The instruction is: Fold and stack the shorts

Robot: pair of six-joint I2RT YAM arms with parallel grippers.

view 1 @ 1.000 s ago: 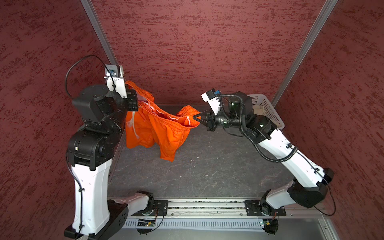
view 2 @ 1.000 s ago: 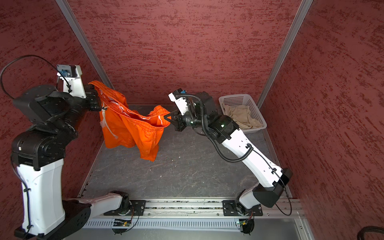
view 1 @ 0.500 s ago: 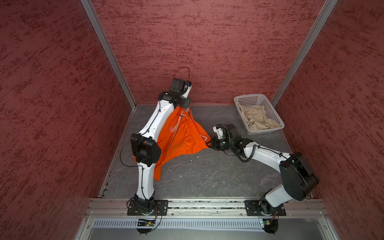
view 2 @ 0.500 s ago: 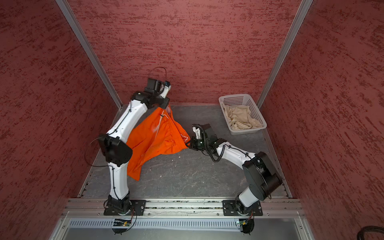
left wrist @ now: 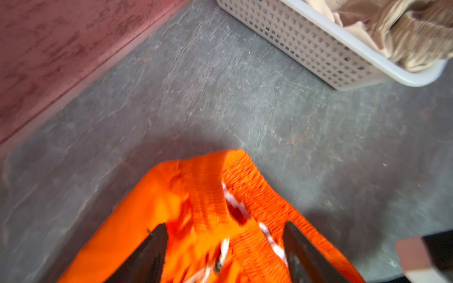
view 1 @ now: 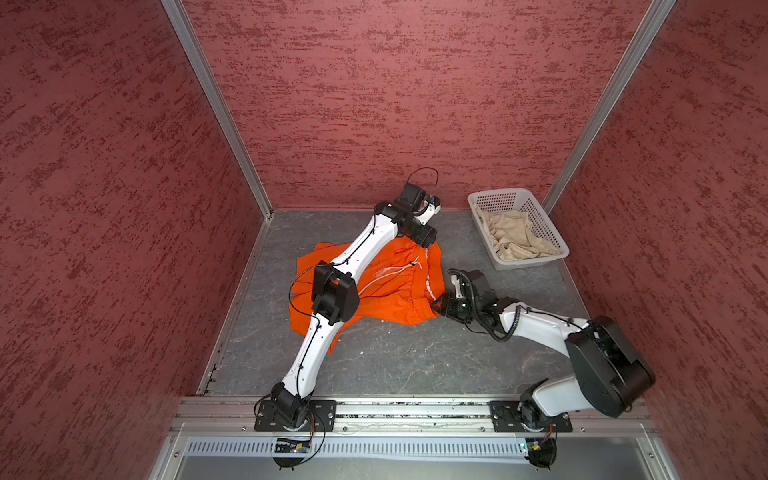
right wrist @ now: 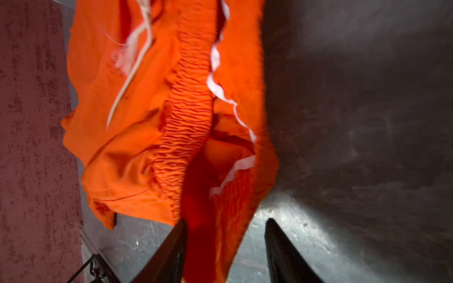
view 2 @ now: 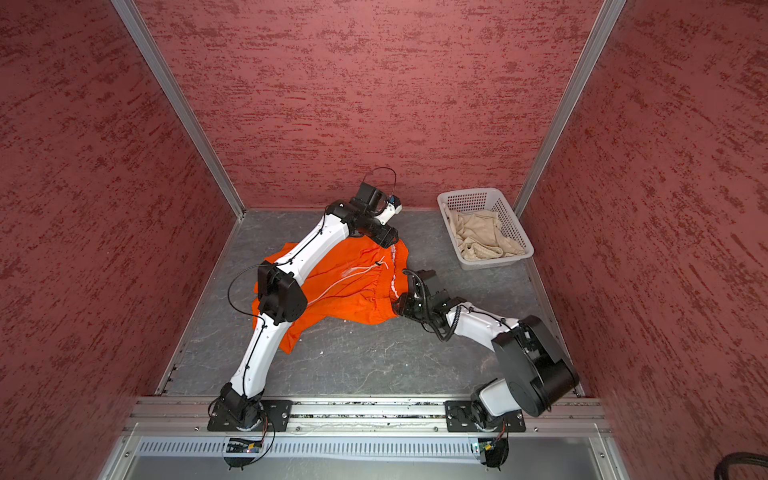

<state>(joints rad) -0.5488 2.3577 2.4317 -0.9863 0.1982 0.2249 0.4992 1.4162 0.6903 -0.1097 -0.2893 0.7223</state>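
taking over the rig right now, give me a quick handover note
The left pincer is open at the far waistband corner of the orange shorts, with cloth between its fingers.
The right pincer is open at the near waistband corner.
The orange shorts lie spread but rumpled on the table, partly under the left arm.
The beige shorts are bunched in the basket.
Done: orange pair laid out.
Left: fold it, fetch and fold the beige pair, then stack both.

Left hand and right hand gape (only the right low).
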